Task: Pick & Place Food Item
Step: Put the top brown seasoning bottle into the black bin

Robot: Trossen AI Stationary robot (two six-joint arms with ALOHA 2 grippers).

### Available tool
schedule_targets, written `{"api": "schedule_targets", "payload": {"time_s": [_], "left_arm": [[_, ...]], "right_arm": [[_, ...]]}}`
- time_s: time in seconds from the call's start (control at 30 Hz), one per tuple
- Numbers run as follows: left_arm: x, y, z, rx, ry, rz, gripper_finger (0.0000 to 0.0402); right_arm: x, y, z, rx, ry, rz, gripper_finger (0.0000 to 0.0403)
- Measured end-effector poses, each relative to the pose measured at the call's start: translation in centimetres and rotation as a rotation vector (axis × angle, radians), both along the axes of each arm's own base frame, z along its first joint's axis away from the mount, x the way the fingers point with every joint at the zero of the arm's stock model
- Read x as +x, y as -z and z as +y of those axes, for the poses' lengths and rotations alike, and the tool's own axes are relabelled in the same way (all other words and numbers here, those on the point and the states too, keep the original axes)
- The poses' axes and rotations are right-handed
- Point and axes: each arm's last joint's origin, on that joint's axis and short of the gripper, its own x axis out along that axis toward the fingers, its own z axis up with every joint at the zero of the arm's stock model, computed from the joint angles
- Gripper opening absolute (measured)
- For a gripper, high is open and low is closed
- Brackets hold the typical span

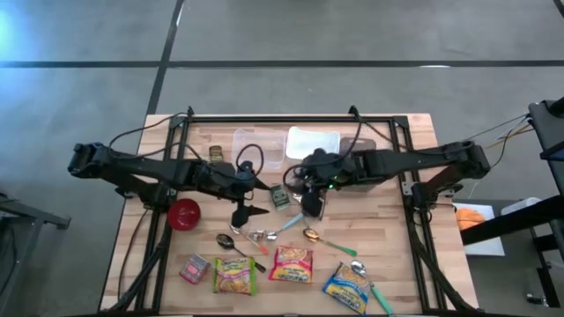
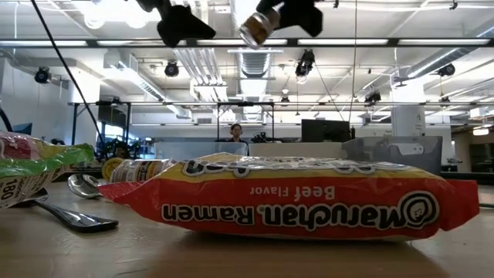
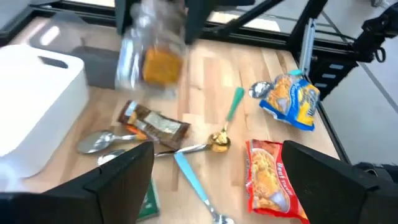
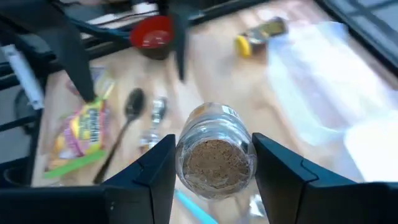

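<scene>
A small clear glass jar of brown powder (image 4: pixel 214 158) hangs high above the table's middle, with my right gripper (image 4: pixel 214 177) shut on it. The same jar (image 2: pixel 258 27) shows tilted at the top of the low view and blurred in the left wrist view (image 3: pixel 152 59). My left gripper (image 3: pixel 217 186) stands open with nothing between its fingers. It is just left of the jar and also raised (image 1: pixel 242 211). Ramen packs lie flat near the front edge: red (image 1: pixel 292 263), green-yellow (image 1: pixel 234 276) and blue (image 1: pixel 348 286). My right gripper pinches the jar's round glass wall (image 4: pixel 183 155) between its two fingers, one on each side. The fingers slant downward from the table's right side. The jar is lifted clear of the table and tilted, with one round end turned toward the wrist camera.
A red bowl (image 1: pixel 184 213) stands at the left. A yellow-lidded jar (image 1: pixel 216 153), a clear tub (image 1: pixel 258 148) and a white tub (image 1: pixel 313 141) stand at the back. Several spoons (image 1: pixel 317 236), a green packet (image 1: pixel 279 196) and a small red packet (image 1: pixel 194 268) lie around the middle.
</scene>
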Motion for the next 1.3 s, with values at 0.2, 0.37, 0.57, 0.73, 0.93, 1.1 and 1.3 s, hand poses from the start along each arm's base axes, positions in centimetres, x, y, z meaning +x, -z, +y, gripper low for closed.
{"api": "schedule_targets", "payload": {"time_s": [0.2, 0.37, 0.57, 0.73, 0.93, 1.1, 1.3], "left_arm": [[-2.0, -1.3, 0.3, -0.004, -0.007, 0.001, 0.0354], [-3.5, -2.1, 0.5, -0.009, -0.022, -0.001, 0.0354], [-4.7, -2.6, 0.7, -0.01, -0.022, 0.0, 0.0354], [-4.8, -2.6, 0.7, -0.009, -0.021, 0.006, 0.0354], [-4.8, -2.6, 0.7, -0.009, -0.021, 0.007, 0.0354], [-4.8, -2.6, 0.7, -0.009, -0.021, 0.007, 0.0354], [-4.8, -2.6, 0.7, -0.009, -0.021, 0.007, 0.0355]], "right_arm": [[-3.6, -0.8, -2.7, 0.032, 0.178, 0.141, 0.0169], [-6.5, -1.0, -5.3, 0.099, 0.349, 0.268, 0.0169], [-9.1, -0.4, -8.7, 0.155, 0.547, 0.421, 0.0169], [-9.8, 0.6, -12.2, 0.212, 0.649, 0.485, 0.0169], [-10.5, 4.1, -16.5, 0.298, 0.714, 0.622, 0.0169], [-10.9, 6.6, -18.9, 0.313, 0.741, 0.696, 0.0169], [-10.2, 9.1, -19.8, 0.326, 0.684, 0.677, 0.0169]]}}
